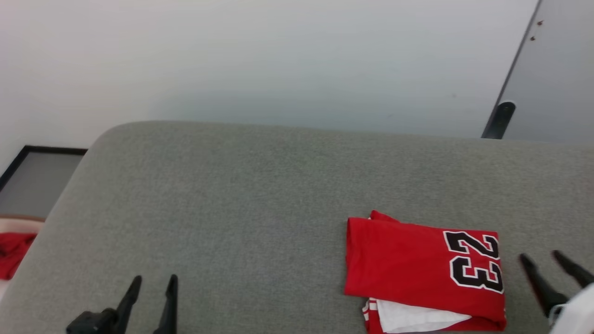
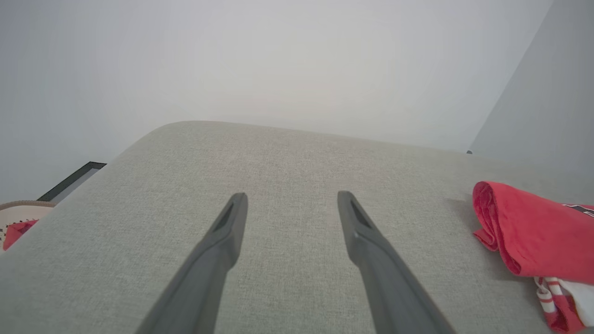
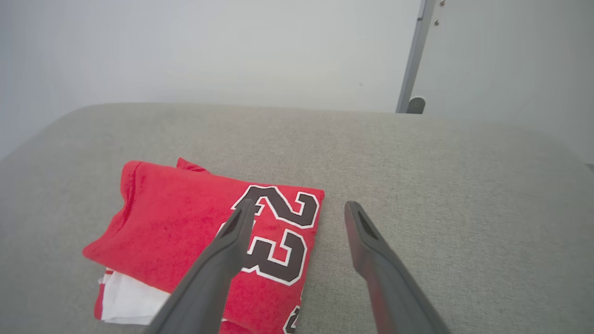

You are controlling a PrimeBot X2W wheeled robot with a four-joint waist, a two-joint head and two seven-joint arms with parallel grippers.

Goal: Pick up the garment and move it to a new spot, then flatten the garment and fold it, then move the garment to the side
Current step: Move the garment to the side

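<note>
Since the folded jersey [image 1: 408,264] lies just left of the right gripper [image 1: 539,254] — long axis left-right across the grey woven cushion [image 1: 232,199] — that arm is nearer; the left gripper [image 1: 155,277] is well apart. Both are spread wide, holding nothing. Soft red knit, white panel under, 23 up.

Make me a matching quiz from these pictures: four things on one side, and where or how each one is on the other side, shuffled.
Things:
1. jersey
2. left claw
3. right claw
4. red cloth

Places or states:
A. open, beside the end with the number 23
B. off the grey cushion, at the head view's far left edge
C. folded, lying on the cushion
D. open, over bare cushion, away from the jersey

Pairs: 1-C, 2-D, 3-A, 4-B
</note>
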